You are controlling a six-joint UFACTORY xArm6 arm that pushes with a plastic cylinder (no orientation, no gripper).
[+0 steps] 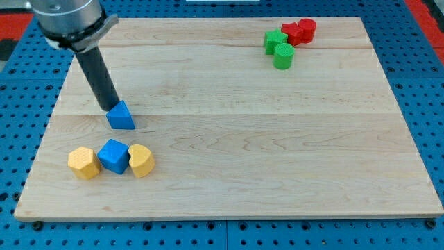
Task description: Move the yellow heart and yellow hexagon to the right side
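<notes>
the arm is carrying no pincer at all, just a dark rod, so there is nothing to call spread or pressed together. my tip is sitting at the upper-left part of the surface, touching or just beside the blue triangular block, which is lying at about four o'clock from it.

the risk from here, as i'm judging it: the blue triangular block is standing right on the way down to the yellows, so a straight run could be dragging it along into the row. and in that row the blue cube is wedged between the two targets, touching both, so a push on the hexagon would be shoving cube and heart together and scattering them.

from my tip, the yellow hexagon is lying at about seven o'clock, the yellow heart at about five o'clock, both near the surface's bottom-left. the greens and reds are clustering far off at two o'clock, well apart.
</notes>
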